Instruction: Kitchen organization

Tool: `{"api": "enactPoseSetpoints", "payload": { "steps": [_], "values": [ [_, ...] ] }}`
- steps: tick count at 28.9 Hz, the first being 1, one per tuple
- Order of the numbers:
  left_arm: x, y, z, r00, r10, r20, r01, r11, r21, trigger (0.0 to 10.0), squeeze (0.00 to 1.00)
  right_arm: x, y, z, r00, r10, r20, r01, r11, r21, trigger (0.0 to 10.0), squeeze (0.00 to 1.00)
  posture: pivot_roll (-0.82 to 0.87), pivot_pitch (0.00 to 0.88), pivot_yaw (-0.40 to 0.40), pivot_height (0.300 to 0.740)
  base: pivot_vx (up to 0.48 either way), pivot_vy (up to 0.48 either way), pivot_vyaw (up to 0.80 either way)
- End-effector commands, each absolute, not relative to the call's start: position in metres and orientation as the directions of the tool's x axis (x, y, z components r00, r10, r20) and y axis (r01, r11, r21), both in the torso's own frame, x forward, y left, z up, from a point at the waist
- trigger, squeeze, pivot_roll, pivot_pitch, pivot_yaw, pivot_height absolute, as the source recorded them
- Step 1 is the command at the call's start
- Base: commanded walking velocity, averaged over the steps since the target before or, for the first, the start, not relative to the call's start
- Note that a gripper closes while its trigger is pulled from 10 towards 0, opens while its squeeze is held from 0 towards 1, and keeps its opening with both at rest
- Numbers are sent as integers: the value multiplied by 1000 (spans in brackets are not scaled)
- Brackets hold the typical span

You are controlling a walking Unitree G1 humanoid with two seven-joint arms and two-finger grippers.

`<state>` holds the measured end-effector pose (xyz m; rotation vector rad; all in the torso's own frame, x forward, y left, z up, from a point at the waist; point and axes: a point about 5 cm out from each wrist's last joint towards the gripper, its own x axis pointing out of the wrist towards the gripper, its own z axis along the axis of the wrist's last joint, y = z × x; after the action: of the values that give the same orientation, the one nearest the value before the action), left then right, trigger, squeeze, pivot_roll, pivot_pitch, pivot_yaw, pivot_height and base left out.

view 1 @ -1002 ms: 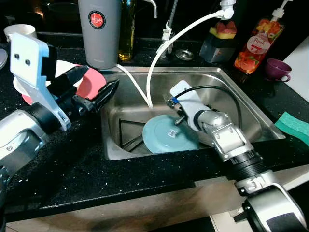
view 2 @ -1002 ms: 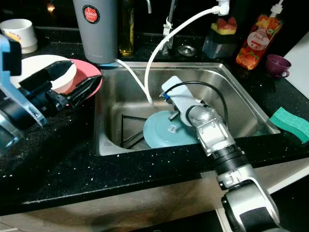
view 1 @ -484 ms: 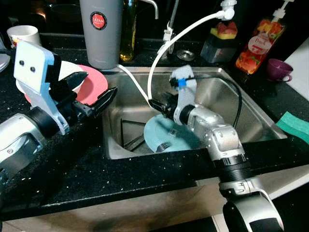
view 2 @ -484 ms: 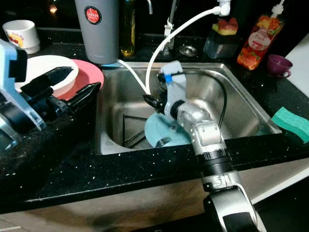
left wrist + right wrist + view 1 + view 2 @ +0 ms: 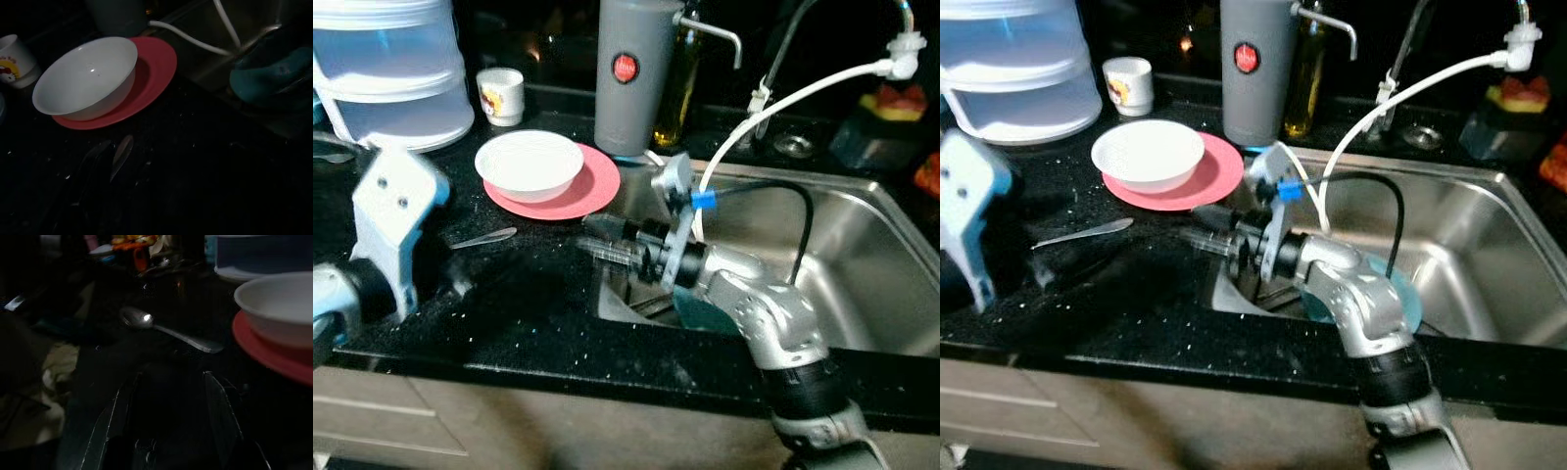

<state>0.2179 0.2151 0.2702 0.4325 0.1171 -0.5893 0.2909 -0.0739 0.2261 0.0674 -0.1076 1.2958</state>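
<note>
Black speckled stone counter with a stainless steel sink set into it. The right gripper reaches out of the sink over the basin's rim toward the counter; its two black fingers stand apart with nothing between them. Ahead of those fingers, well apart, lies a silver metal spoon flat on the counter. Beyond the spoon and to one side sits a white ceramic bowl, resting on a round pink plate. Behind the right gripper, low in the sink against the near wall, lies a round teal plate. A tall grey cylindrical container stands past the pink plate; it bears a round red label whose writing is too blurred to read. A small white mug with a red and yellow printed figure stands near a stack of clear plastic tubs. The left gripper hovers low over the counter just short of the spoon; whether its fingers are apart cannot be told. Open counter lies between the spoon and the front edge.
</note>
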Motion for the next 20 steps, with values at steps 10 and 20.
{"api": "enactPoseSetpoints", "payload": {
  "steps": [10, 20],
  "values": [
    [229, 243, 264, 832, -463, -306, 554, 710, 434, 10000, 0, 272, -71, 213, 174, 984, 36, -985, 174, -1, 10000, 0, 157, 0, -59, 740, 0, 0, 0],
    [240, 276, 265, 786, -485, -384, 618, 636, 462, 10000, 0, 265, -78, 212, 232, 973, -20, -972, 231, -46, 10000, 0, 138, 15, -64, 740, 0, 0, 0]
  ]
}}
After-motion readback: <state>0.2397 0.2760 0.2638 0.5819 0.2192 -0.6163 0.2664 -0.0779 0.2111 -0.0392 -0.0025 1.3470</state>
